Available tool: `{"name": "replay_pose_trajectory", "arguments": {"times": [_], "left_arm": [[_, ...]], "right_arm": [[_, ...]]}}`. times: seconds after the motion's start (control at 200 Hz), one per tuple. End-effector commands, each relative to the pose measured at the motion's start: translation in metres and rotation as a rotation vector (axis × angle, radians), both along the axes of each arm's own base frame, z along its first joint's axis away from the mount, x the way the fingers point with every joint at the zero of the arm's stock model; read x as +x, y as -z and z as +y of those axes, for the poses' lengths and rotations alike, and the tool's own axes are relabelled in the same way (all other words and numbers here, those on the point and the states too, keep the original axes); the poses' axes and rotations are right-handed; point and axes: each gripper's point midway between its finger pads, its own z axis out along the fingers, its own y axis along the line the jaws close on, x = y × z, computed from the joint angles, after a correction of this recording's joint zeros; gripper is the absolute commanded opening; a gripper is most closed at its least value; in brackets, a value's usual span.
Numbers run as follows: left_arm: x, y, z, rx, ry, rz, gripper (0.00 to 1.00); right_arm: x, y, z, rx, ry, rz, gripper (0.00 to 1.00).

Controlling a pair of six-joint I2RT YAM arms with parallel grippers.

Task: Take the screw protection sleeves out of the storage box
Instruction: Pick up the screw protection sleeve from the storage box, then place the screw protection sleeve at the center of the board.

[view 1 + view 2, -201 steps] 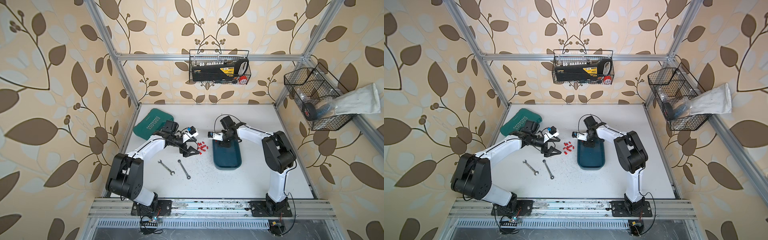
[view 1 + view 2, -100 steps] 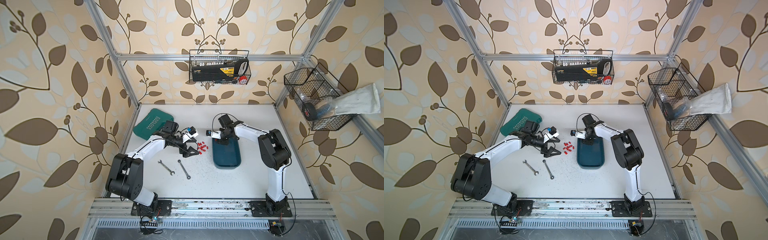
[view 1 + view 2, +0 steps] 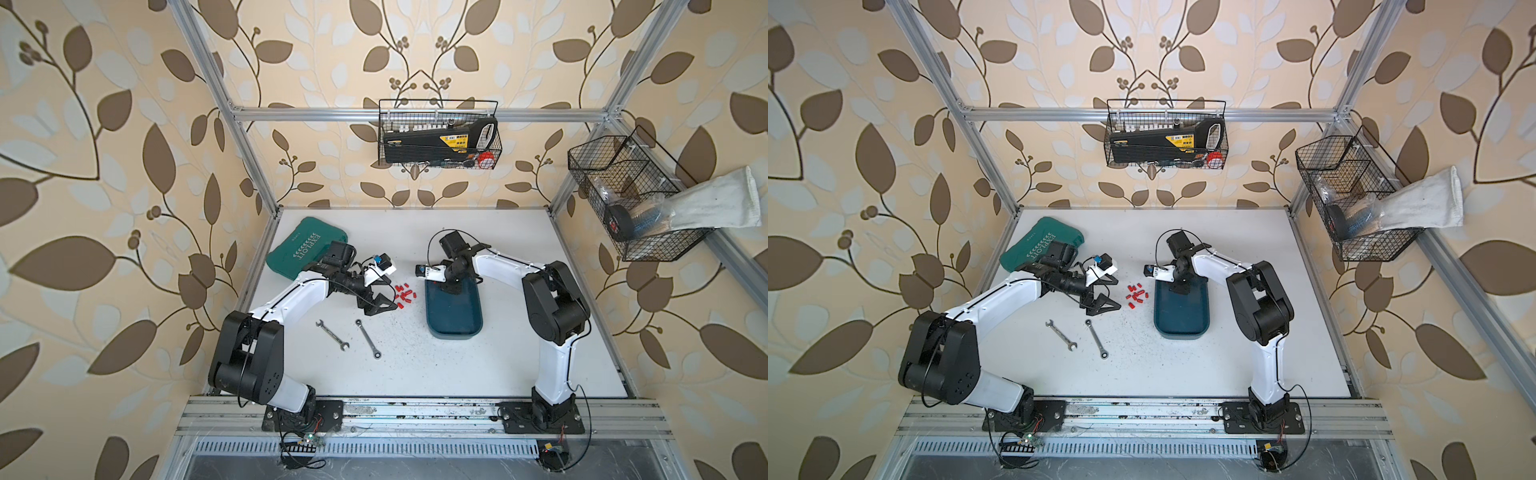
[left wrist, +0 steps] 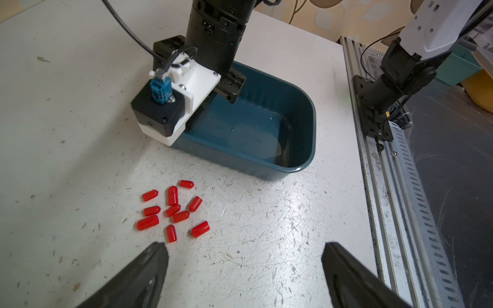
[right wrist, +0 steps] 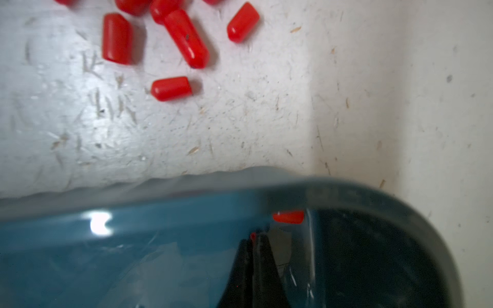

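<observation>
My right gripper [image 5: 254, 238] has its fingers pressed together inside the blue box [image 5: 346, 188], near a corner. It pinches one sleeve [image 5: 252, 235], I think; the view is blurred. My left gripper [image 4: 244, 249] hangs spread over the table [image 4: 80, 133], near the other red sleeves [image 4: 173, 210] beside the box.

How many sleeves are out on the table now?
10 sleeves, in one loose cluster on the table between the box and the left gripper. Red also shows inside the box by the right gripper, so more may remain.

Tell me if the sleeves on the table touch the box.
Apart: the left wrist view shows a strip of bare table between the sleeves and the box.
</observation>
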Motion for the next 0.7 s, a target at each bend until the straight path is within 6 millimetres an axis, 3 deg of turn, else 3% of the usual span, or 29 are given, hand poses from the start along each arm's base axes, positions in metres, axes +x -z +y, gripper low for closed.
{"name": "replay_pose_trajectory", "arguments": {"times": [0.0, 0.17, 0.285, 0.43, 0.54, 0.695], "left_arm": [[0.005, -0.02, 0.002, -0.007, -0.002, -0.067, 0.96], [0.004, -0.027, 0.012, -0.011, -0.017, -0.093, 0.97], [0.006, -0.023, 0.024, -0.012, -0.043, -0.092, 0.97], [0.006, -0.018, 0.035, -0.033, -0.068, -0.101, 0.97], [0.005, -0.019, 0.041, -0.049, -0.09, -0.113, 0.98], [0.01, -0.022, 0.05, -0.063, -0.132, -0.117, 0.98]], "right_arm": [[-0.018, -0.026, 0.0, 0.054, 0.016, 0.023, 0.0], [-0.045, -0.066, 0.014, 0.189, 0.031, 0.089, 0.0], [-0.064, -0.094, 0.037, 0.3, 0.022, 0.147, 0.0], [-0.08, -0.115, 0.074, 0.392, -0.003, 0.202, 0.0], [-0.076, -0.11, 0.097, 0.417, 0.029, 0.237, 0.0], [-0.054, -0.08, 0.116, 0.373, 0.114, 0.259, 0.0]]}}
